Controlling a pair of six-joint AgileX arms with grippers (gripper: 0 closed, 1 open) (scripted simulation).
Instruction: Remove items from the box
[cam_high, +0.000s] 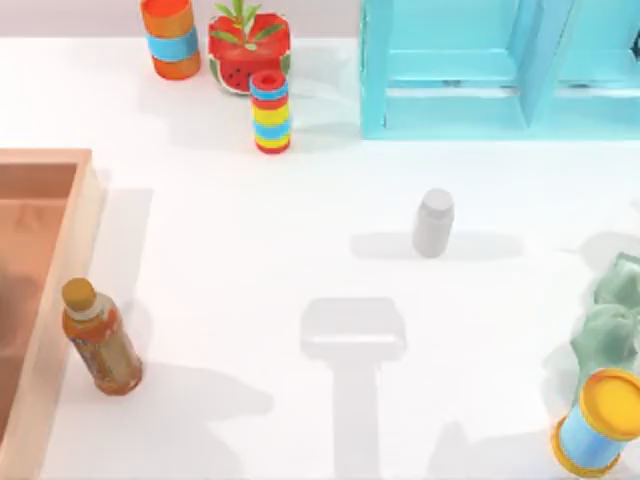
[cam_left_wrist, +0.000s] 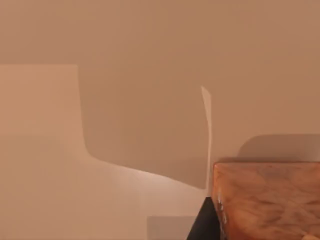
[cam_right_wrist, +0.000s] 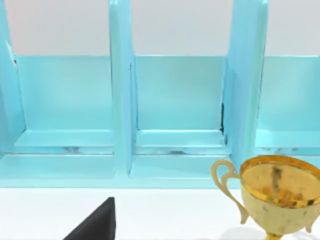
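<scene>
Bottle (cam_high: 100, 337) with tan cap is seen upright just outside the box (cam_high: 62, 300) wall. Grey bottle (cam_high: 433, 222) is stood mid-table. Finger state cannot be told.

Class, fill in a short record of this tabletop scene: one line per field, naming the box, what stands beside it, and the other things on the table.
box: wooden box at the table's left edge, reddish-brown floor showing
beside box: orange-brown bottle with tan cap, upright, outside the right wall
table centre: pale grey bottle
far side: turquoise shelf unit; striped can; watermelon pot
near shelf: gold trophy
</scene>
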